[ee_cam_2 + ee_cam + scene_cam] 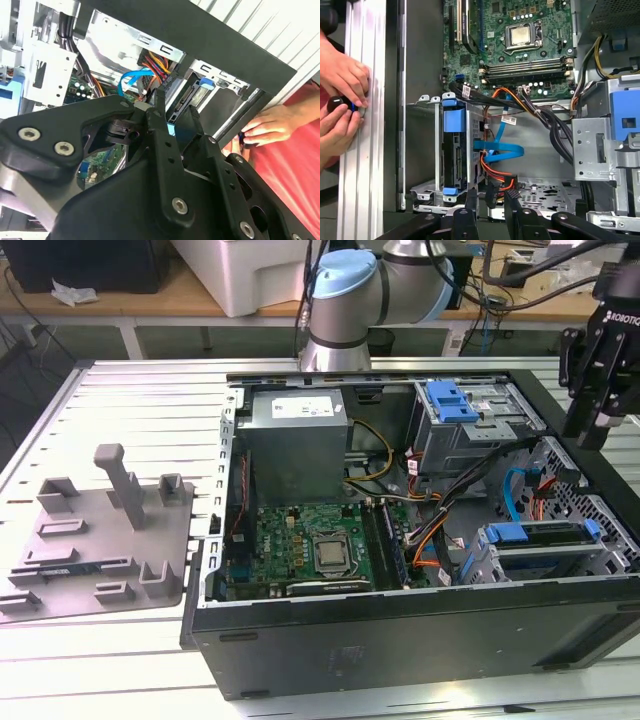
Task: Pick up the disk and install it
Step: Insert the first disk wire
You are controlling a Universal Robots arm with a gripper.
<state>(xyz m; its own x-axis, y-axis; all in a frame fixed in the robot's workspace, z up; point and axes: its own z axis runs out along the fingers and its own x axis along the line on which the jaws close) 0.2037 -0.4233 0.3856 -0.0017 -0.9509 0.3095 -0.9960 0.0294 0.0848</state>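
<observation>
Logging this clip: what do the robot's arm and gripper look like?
The arm is a silver-grey tube with a rounded light-blue joint cap. The gripper is black and blocky, with white lettering on its body. In the second wrist view its fingers are black bar linkages studded with silver screw heads.

Apparently legible print on the gripper.
</observation>
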